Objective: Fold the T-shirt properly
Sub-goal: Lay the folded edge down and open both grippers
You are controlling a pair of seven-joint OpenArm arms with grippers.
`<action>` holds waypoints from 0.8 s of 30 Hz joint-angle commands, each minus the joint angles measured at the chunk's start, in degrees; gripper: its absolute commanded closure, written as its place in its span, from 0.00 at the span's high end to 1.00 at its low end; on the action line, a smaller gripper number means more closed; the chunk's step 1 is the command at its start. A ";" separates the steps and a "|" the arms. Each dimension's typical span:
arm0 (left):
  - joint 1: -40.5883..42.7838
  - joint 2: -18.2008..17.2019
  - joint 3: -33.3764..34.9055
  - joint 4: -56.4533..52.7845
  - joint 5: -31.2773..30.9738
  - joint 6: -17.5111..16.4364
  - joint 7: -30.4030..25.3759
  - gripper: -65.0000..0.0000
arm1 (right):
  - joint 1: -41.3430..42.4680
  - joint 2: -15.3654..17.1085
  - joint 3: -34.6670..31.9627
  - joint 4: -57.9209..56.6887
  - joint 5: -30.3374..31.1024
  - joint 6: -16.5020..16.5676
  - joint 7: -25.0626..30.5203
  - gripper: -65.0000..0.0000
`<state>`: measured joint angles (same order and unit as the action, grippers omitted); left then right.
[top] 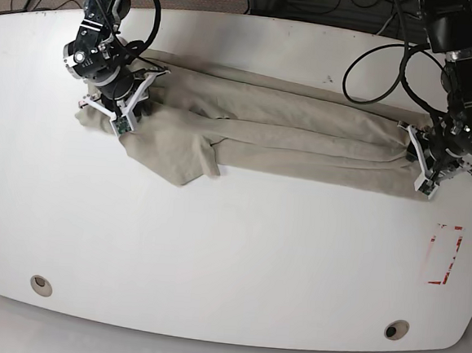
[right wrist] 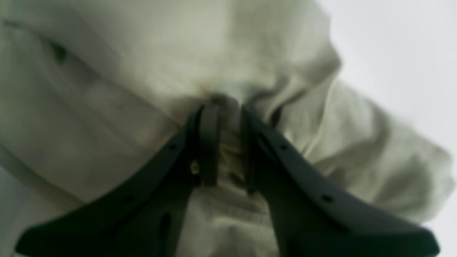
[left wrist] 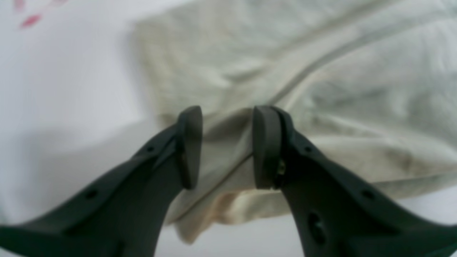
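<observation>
On the white table (top: 229, 258): one beige T-shirt (top: 289, 127), folded lengthwise. Right gripper (right wrist: 225, 142) pinches bunched cloth at one end; left gripper (left wrist: 226, 146) holds bunched cloth at the opposite end.

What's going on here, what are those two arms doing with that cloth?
A two-armed robot is folding a beige T-shirt on a white table. The shirt lies stretched in a long, wrinkled band, already folded lengthwise, with one sleeve sticking out near one end. The right gripper has bunched cloth pinched between its fingers at one end. The left gripper sits at the other end, its fingers closed on a bunch of the shirt's cloth, holding it.
</observation>
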<state>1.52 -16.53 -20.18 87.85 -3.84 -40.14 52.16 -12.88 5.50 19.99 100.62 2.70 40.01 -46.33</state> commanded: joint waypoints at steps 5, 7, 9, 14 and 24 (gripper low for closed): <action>0.90 -1.00 -1.31 -0.86 0.28 0.14 -1.39 0.32 | 0.97 3.87 0.10 -6.51 -0.28 -0.01 4.96 0.18; 1.07 -1.00 -2.45 -0.95 0.36 0.14 -1.39 0.32 | 2.47 4.48 -0.08 -8.27 -0.55 -0.01 6.19 0.19; 0.99 -1.00 -2.80 -1.04 0.36 0.14 -1.39 0.32 | 3.87 4.66 -0.52 -10.03 -0.72 -0.01 7.07 0.19; 0.63 -1.00 -2.63 -1.04 0.45 0.14 -1.39 0.32 | 7.48 5.98 -0.78 -14.51 -0.63 -0.01 8.22 0.19; 0.46 -1.00 -1.31 -0.60 0.45 0.14 -1.22 0.32 | 11.61 6.06 -0.87 -15.30 -0.72 -0.01 8.04 0.19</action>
<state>2.70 -16.62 -21.32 86.02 -3.40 -40.12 51.37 -1.67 11.00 19.03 83.44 3.64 40.40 -36.53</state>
